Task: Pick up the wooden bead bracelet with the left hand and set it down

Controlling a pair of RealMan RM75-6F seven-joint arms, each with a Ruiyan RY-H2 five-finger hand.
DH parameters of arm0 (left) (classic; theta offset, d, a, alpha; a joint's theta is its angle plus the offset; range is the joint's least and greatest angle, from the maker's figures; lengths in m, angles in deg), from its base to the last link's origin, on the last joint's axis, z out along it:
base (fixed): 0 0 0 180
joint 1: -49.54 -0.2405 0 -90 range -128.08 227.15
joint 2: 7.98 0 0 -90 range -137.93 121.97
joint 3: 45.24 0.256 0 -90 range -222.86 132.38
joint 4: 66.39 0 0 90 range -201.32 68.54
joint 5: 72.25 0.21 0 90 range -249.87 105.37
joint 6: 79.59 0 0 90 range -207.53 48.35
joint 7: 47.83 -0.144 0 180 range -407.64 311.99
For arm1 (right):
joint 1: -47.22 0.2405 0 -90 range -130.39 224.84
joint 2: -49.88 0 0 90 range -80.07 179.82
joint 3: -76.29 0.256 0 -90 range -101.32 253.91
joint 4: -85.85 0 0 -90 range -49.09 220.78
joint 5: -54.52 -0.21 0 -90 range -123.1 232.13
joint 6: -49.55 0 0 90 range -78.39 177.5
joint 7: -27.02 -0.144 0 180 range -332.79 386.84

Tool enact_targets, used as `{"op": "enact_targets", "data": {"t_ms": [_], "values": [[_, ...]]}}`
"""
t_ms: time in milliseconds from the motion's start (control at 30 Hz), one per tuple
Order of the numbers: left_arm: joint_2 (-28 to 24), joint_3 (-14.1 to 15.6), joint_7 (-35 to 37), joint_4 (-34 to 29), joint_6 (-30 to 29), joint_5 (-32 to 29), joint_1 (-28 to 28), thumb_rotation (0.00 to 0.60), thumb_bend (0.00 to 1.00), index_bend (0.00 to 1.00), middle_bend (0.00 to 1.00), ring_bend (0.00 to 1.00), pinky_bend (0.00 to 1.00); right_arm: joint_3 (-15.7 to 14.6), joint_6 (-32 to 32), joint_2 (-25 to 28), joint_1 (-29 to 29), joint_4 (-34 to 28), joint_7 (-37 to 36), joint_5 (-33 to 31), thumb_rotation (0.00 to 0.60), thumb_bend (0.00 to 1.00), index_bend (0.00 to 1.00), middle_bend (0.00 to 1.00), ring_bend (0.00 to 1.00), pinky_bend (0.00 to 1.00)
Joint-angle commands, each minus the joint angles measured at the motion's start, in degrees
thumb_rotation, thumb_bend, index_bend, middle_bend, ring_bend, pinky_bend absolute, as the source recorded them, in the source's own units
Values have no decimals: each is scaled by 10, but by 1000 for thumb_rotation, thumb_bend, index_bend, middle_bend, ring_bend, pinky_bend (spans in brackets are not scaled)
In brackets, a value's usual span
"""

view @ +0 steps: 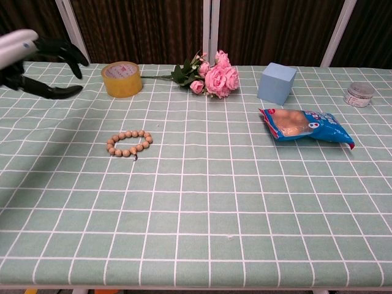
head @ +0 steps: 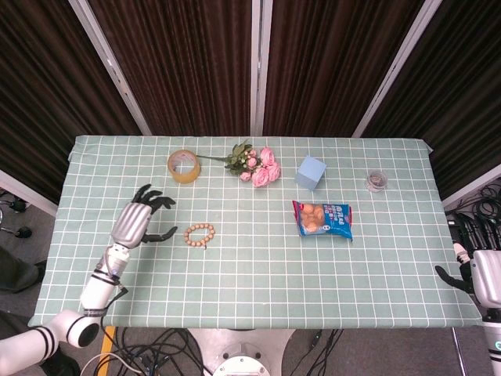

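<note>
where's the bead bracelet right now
In the head view the wooden bead bracelet lies flat on the table's left half, just right of the open left hand and nearer the front edge than the tape roll.

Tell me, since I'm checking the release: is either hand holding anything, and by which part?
Nothing is held. The left hand is spread open beside the round wooden bead bracelet, which lies apart on the green checked tablecloth. The right hand shows nothing in it.
</note>
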Motion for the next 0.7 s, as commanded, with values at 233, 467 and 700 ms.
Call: {"op": "enact_targets", "data": {"t_ms": [233,467,700], "values": [[-158,24,-80,-97,-76,-56,-109,600,235,299,361,164,69,-21,25,13,8,25,-99,32,600,100,0,87,0,0],[-219,77,-88,-172,-120,-63,-185,600,234,297,344,164,55,-31,9,-3,13,46,-128,68,600,101,0,87,0,0],[-232,107,-89,-224,-174,-42,-236,600,226,296,343,164,55,-33,2,-10,15,40,-102,76,600,101,0,87,0,0]]}}
